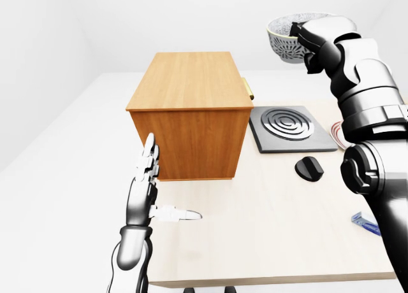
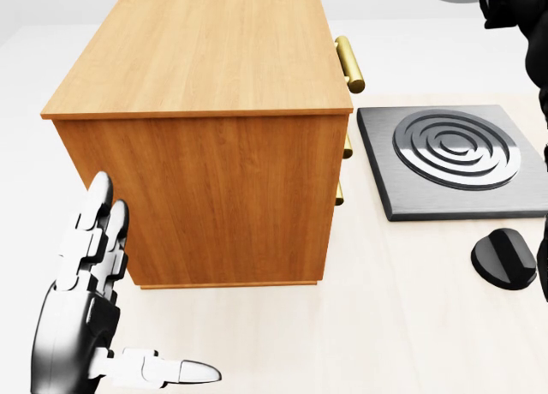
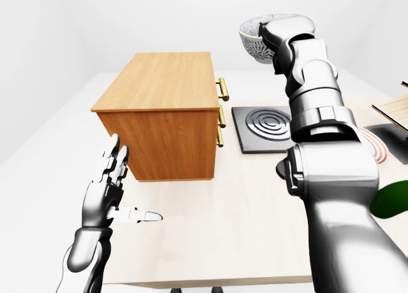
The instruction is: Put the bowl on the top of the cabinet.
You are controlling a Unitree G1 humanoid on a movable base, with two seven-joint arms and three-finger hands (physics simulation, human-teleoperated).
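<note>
My right arm is raised high at the top right of the left-eye view, forearm near vertical. My right hand (image 1: 305, 39) has its fingers closed on the rim of the bowl (image 1: 285, 38). My left hand (image 1: 148, 181) is held low and upright, fingers straight and together, thumb (image 1: 178, 214) extended sideways.

Bowl (image 1: 285, 39): white with dark floral pattern, lifted in the air, roughly upright, up and right of the cabinet in the left-eye view; cabinet (image 1: 189, 121): light wood box, brass handles on right side, standing on table, flat top bare.
</note>
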